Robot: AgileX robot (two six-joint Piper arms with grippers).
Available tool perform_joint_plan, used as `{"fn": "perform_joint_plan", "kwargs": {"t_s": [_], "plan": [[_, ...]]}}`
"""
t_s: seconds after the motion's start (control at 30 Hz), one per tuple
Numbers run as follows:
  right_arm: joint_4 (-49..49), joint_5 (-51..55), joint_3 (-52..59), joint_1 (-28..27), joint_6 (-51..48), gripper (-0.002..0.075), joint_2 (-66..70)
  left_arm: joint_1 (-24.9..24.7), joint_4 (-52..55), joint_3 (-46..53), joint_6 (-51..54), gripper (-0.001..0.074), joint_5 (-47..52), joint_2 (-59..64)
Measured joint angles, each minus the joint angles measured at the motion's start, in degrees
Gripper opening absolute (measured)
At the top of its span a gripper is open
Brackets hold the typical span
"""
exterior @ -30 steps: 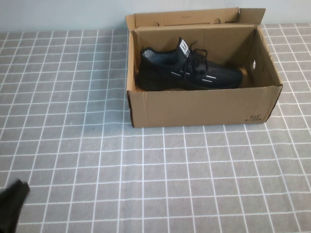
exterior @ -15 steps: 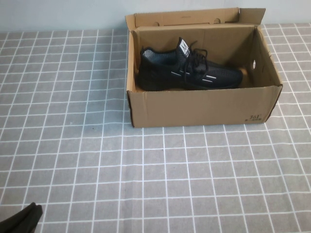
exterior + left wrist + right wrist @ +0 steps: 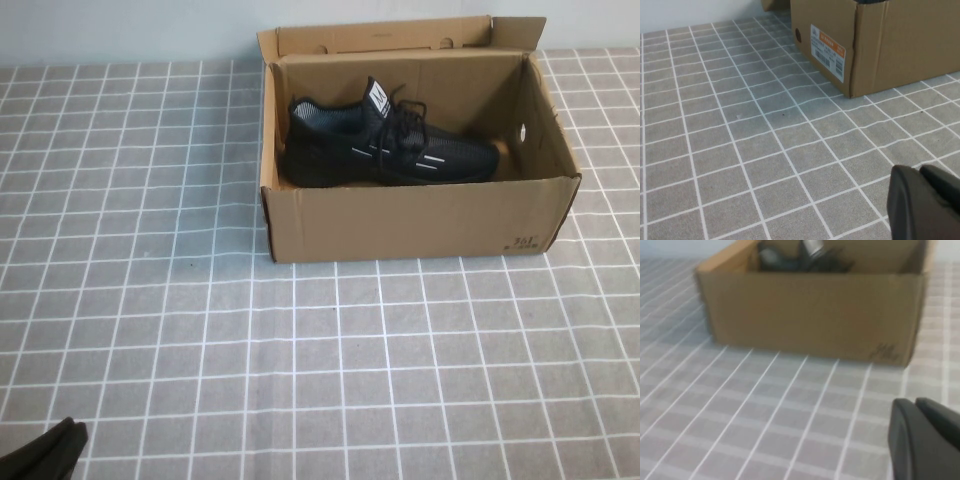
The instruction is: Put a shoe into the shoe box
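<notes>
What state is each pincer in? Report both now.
Left pincer: shut, holding nothing, low over the table near the robot, clear of the box.
Right pincer: shut, empty, in front of the box.

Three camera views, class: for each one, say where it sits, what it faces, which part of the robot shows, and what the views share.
High view: raised on the robot's side, angled down at the shoe box holding the shoe; only the left gripper shows, at the near left edge.
Left wrist view: low over the table, facing the box's labelled end; left gripper shut.
Right wrist view: low, facing the box's long side; right gripper shut.
Shared: the shoe box.
</notes>
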Motion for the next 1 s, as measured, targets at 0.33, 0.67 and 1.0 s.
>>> {"fn": "perform_joint_plan", "kwargs": {"t_s": [0.33,0.67,1.0], "plan": [[-0.67,-11.19,5.04,-13.08,1.93,-0.0017,-4.83,0.0,0.0,0.0,-0.09,-0.0001,0.0,0.0],[0.83,-9.45,5.04,-13.07,1.93,-0.0016,-4.83,0.0,0.0,0.0,-0.09,-0.0001,0.0,0.0],[14.87,-3.16,5.04,-13.41,-17.53,-0.0016,-4.83,0.0,0.0,0.0,-0.09,-0.0001,0.0,0.0]]}}
